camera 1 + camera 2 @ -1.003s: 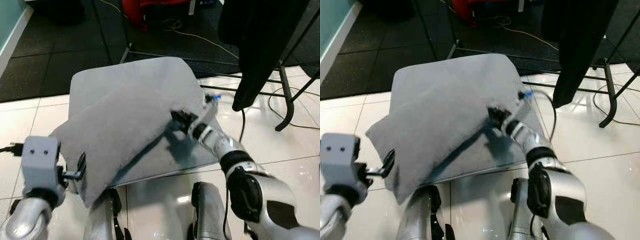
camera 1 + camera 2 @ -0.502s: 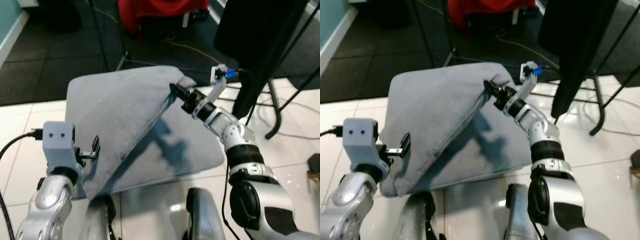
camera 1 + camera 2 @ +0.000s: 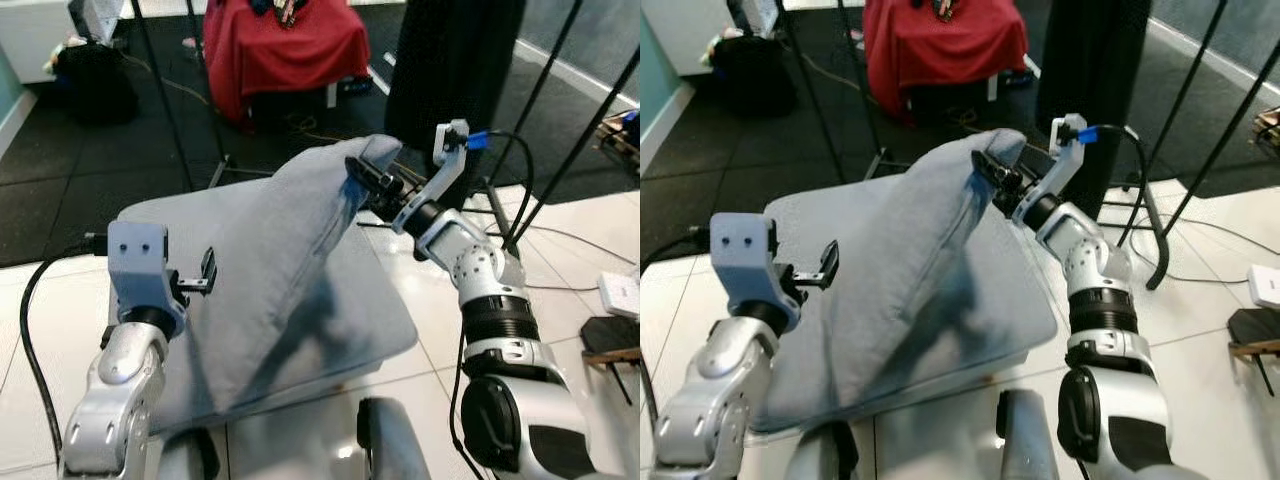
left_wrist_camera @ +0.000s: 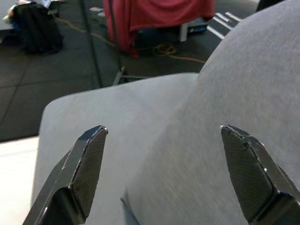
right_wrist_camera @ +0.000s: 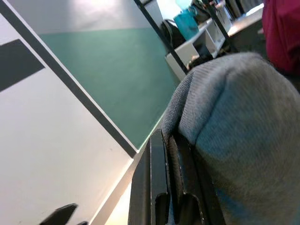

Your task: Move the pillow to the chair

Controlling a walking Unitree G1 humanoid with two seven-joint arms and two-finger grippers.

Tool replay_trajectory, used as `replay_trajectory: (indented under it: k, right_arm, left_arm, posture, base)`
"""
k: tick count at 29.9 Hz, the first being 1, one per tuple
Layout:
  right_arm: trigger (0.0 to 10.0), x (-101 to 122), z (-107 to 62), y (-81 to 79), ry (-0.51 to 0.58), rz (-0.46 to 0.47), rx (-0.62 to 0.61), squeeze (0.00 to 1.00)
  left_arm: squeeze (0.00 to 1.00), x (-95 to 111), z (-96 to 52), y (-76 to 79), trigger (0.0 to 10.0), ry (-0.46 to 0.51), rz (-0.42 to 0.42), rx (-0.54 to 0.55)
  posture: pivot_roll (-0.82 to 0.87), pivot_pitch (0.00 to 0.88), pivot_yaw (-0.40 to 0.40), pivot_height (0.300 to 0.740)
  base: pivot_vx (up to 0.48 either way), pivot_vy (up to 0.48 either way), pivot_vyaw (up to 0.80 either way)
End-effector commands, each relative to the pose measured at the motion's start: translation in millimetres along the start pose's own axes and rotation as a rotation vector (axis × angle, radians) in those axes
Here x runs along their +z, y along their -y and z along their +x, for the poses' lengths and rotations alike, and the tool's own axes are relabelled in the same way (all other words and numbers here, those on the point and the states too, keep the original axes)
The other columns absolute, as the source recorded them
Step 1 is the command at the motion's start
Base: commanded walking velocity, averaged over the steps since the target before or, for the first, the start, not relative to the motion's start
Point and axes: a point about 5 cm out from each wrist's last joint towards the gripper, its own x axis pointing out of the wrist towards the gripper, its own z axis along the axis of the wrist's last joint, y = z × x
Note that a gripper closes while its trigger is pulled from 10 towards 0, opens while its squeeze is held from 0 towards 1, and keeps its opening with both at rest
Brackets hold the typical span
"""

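— Lifted higher than a second ago, the pillow [image 3: 290, 270] now hangs from its top corner, pinched flat in the right gripper [image 3: 362, 178], above the grey cushion [image 3: 370, 310].

— And the left gripper [image 3: 205, 275]?

— Fingers spread wide, just beside the pillow's lower flank (not touching it). It looks soft and light, sagging from that corner; a second hold low on the pillow would steady it.

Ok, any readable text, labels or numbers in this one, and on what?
None can be read: the pillow, the red cloth and the right gripper pinching the pillow's corner bear no lettering. The clutter at the far left is too small to tell.
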Motion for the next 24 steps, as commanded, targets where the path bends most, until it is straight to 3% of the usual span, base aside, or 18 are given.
replay_trajectory:
  k: [1, 3, 5, 7, 24]
  right_arm:
    - [0.0, -9.8, 2.3, -5.9, -0.021, 0.004, 0.030, 0.00]
    - [0.0, -9.8, 2.3, -5.9, -0.021, 0.004, 0.030, 0.00]
    - [0.0, -45.9, -8.1, -0.5, -0.113, 0.040, -0.010, 0.00]
    - [0.0, -48.9, -10.0, -0.3, -0.119, 0.046, -0.016, 0.00]
    - [0.0, -40.1, -6.3, -8.7, -0.099, 0.045, 0.008, 0.00]
  left_arm:
    - [0.00, -5.9, 2.9, 3.2, 10.0, -0.012, -0.002, -0.002]
    - [0.00, -5.9, 2.9, 3.2, 10.0, -0.012, -0.002, -0.002]
    - [0.00, -17.1, 2.1, 2.6, 10.0, -0.045, -0.017, 0.025]
    - [0.00, -19.2, 1.4, 2.2, 10.0, -0.051, -0.019, 0.031]
    - [0.00, -24.8, 5.1, 2.3, 10.0, -0.044, -0.013, 0.041]
  posture:
    - [-0.17, 0.000, -0.037, 0.575]
    - [-0.17, 0.000, -0.037, 0.575]
    - [-0.17, 0.000, -0.037, 0.590]
    - [-0.17, 0.000, -0.037, 0.595]
    - [-0.17, 0.000, -0.043, 0.655]
  base:
    - [0.000, 0.000, 0.00]
    - [0.000, 0.000, 0.00]
    - [0.000, 0.000, 0.00]
    - [0.000, 0.000, 0.00]
    - [0.000, 0.000, 0.00]
